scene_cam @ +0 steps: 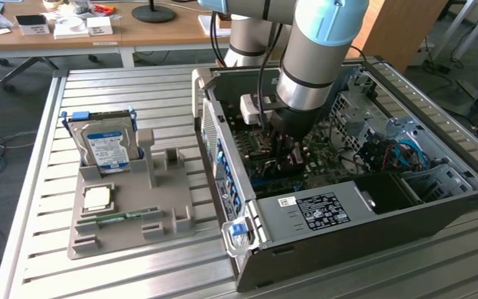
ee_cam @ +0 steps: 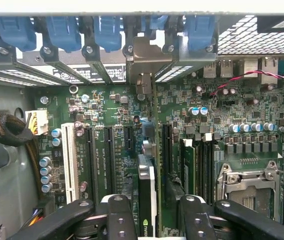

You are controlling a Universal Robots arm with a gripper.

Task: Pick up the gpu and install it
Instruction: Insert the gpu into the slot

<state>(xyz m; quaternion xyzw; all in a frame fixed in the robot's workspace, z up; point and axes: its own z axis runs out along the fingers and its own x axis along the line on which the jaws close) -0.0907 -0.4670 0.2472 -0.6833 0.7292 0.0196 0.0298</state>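
The gpu [ee_cam: 147, 200] shows edge-on in the wrist view, a thin card with a black cooler. It stands upright on the green motherboard [ee_cam: 106, 115], in line with a slot. Its silver end bracket [ee_cam: 149, 60] sits against the case's rear openings. My gripper [ee_cam: 154, 201] straddles the card, with one black finger [ee_cam: 117, 215] on each side. The jaws stand open, and a gap shows between the card and the other finger [ee_cam: 193, 215]. In the exterior view my gripper [scene_cam: 293, 159] reaches down into the open computer case [scene_cam: 347, 243].
Blue slot latches [ee_cam: 106, 30] line the case's rear wall. RAM slots [ee_cam: 197, 165] and the CPU socket [ee_cam: 247, 180] lie beside the card. At the exterior view's left, a grey holder [scene_cam: 122, 224] carries a hard drive [scene_cam: 106, 146], a CPU chip [scene_cam: 98, 198] and a memory stick [scene_cam: 127, 216].
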